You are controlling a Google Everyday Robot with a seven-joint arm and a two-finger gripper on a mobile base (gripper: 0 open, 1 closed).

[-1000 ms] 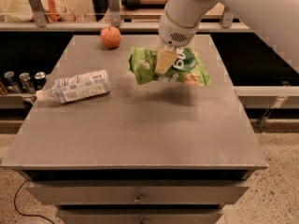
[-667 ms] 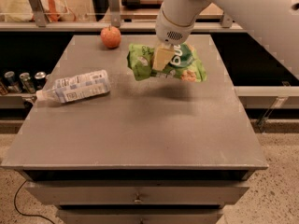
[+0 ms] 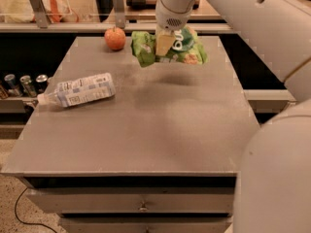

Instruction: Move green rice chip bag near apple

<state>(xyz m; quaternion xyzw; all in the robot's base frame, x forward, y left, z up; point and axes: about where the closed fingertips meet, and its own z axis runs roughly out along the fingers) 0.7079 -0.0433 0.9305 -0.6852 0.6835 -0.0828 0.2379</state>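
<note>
The green rice chip bag (image 3: 182,47) hangs in the air above the far part of the table, held by my gripper (image 3: 164,43), which is shut on the bag's middle from above. The bag is crumpled at its left end. The apple (image 3: 115,38) sits on the table near the far edge, just left of the bag, a short gap away. My white arm comes in from the upper right.
A clear plastic bottle with a white label (image 3: 77,92) lies on its side at the table's left. The grey table (image 3: 146,130) has drawers below. Cans (image 3: 22,84) stand on a shelf at the left. A counter with racks runs behind.
My gripper has carried the bag up and toward the far edge, closer to the apple. The apple and the bottle have not moved.
</note>
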